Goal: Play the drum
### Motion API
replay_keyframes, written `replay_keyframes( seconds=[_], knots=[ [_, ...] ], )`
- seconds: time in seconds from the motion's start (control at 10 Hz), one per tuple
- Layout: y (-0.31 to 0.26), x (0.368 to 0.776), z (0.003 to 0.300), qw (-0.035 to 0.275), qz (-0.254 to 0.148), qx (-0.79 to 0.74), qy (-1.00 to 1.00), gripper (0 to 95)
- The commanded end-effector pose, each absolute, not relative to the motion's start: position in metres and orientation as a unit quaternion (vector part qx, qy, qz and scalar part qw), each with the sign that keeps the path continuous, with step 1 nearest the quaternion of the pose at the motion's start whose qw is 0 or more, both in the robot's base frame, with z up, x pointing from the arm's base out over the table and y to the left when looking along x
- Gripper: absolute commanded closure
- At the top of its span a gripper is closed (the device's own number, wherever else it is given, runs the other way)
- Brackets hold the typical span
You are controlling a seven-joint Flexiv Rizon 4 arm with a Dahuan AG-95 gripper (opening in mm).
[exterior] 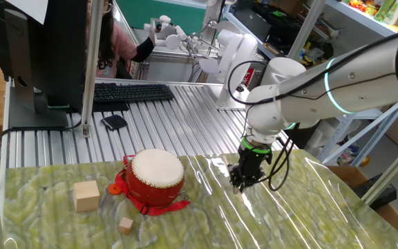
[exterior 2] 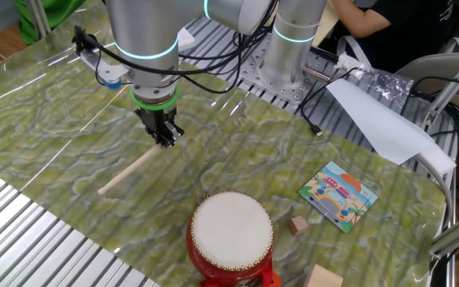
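Nearest to us in the other fixed view, the drum is sitting upright on the green marbled counter, its cream head facing up and unobstructed, which we are judging to be why it is placed there: the skin is open to a strike from above. We are taking the drum as our landmark. Beyond it and off to one side, well apart from it, a thin wooden stick is being held above the counter, and our gripper is pointing straight down at the stick's far end. We are seeing the fingers drawn narrow at that end of the stick, closed round it, though we cannot tell for certain that the grip is firm. Taking the stick by its end rather than its middle is leaving the long part free to swing toward the drumhead, we think. In one fixed view the gripper is standing on the opposite side of the drum from a large wooden cube and a small wooden cube, so those are staying out of the likely swing path. A picture card is lying beside the drum, away from the stick. We are judging the drumming itself as not yet begun.
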State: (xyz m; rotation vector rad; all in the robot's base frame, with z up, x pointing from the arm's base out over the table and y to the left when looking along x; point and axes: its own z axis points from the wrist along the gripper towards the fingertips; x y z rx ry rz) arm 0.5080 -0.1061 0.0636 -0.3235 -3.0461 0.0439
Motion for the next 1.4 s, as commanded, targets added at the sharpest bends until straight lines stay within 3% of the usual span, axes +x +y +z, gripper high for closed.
replay_keyframes(
  seconds=[0.1, 1.4],
  knots=[
    [-0.105, 0.508, 0.061, 0.039, 0.014, -0.108, -0.993, 95.0],
    [-0.104, 0.508, 0.035, 0.036, 0.002, -0.116, -0.993, 95.0]
  ],
)
